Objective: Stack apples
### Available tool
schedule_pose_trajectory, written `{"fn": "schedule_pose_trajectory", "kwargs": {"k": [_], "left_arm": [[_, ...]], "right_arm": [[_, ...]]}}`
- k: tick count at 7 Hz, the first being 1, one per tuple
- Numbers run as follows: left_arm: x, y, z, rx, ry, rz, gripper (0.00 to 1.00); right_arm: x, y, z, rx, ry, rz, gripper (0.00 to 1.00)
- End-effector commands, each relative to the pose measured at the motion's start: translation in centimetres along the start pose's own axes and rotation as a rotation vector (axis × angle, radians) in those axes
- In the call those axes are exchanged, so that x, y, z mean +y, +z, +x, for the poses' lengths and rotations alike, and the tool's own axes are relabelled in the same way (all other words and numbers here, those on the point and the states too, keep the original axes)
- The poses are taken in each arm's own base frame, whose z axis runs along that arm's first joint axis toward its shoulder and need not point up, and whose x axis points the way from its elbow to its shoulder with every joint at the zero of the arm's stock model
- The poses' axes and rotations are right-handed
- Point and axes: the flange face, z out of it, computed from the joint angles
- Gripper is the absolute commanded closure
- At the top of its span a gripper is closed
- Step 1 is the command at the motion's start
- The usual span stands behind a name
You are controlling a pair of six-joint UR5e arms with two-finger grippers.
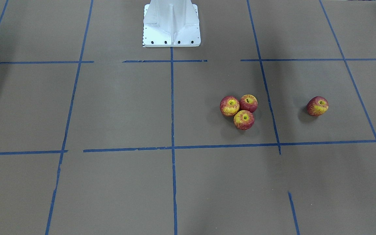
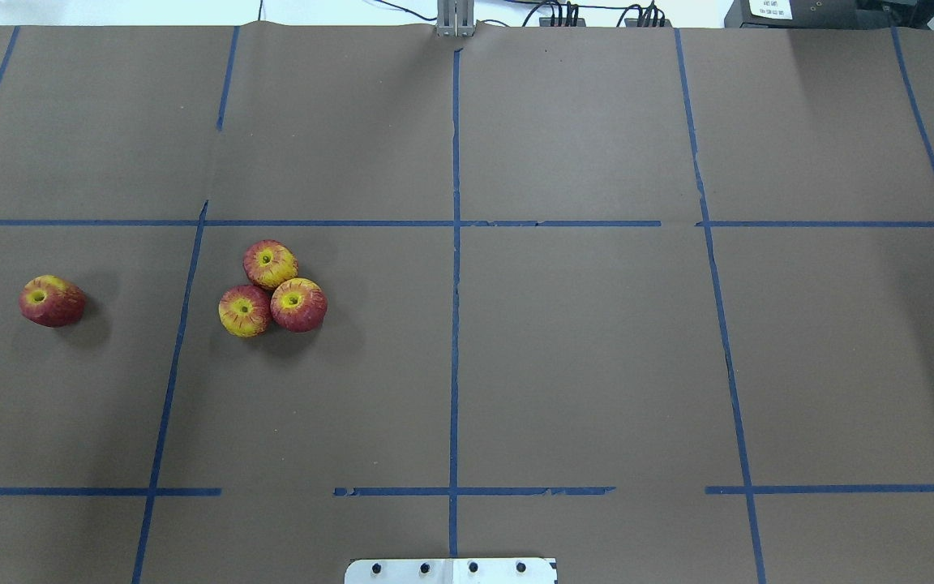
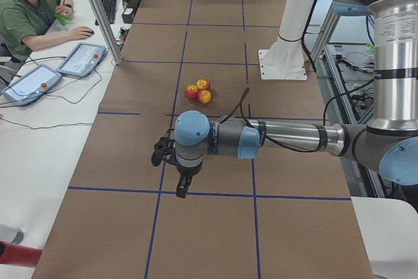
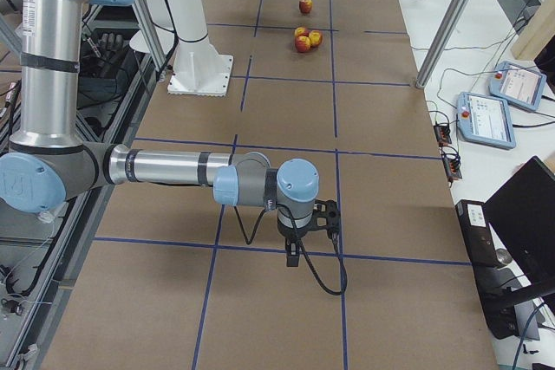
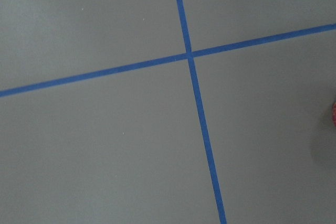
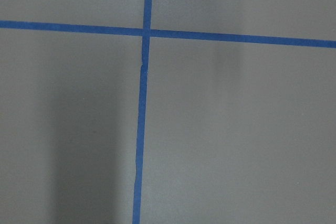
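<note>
Apples rested on brown paper-covered table.
One small round red-yellow apple lay alone at far left of overhead frame; three like apples touched in a cluster left of centre. Left gripper, right gripper: spread or pressed together, could not tell.

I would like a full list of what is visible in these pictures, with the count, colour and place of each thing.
Apples: four, red-yellow; three touching in a cluster left of centre, lone apple farther left, tipped.
Tape: blue lines, a grid on the table.
Table: one, brown cover.
Pendants: two, blue, on the side desk.
Person: one, green shirt, at that desk.
Base: one, white, table's robot side.
Left tool: one, black, above the table; open or shut, cannot tell.
Right tool: likewise, other end.
</note>
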Motion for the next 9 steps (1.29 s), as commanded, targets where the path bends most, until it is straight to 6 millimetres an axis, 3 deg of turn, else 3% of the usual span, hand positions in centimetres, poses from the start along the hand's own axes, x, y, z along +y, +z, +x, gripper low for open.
{"fn": "schedule_pose_trajectory", "kwargs": {"k": [1,3,4,6,9], "left_arm": [[-2.0,1.4,3.8,0.009,-0.041,0.054,0.0],[-3.2,6.1,9.1,-0.034,-0.068,0.07,0.0],[-2.4,8.4,11.3,-0.013,-0.067,0.07,0.0],[-2.3,12.9,17.9,0.026,-0.15,0.108,0.0],[-4.7,17.0,25.1,0.035,-0.193,0.133,0.0]], "right_arm": [[0.0,0.0,0.0,0.0,0.0,0.0,0.0],[0.0,0.0,0.0,0.0,0.0,0.0,0.0],[0.0,0.0,0.0,0.0,0.0,0.0,0.0],[0.0,0.0,0.0,0.0,0.0,0.0,0.0],[0.0,0.0,0.0,0.0,0.0,0.0,0.0]]}}
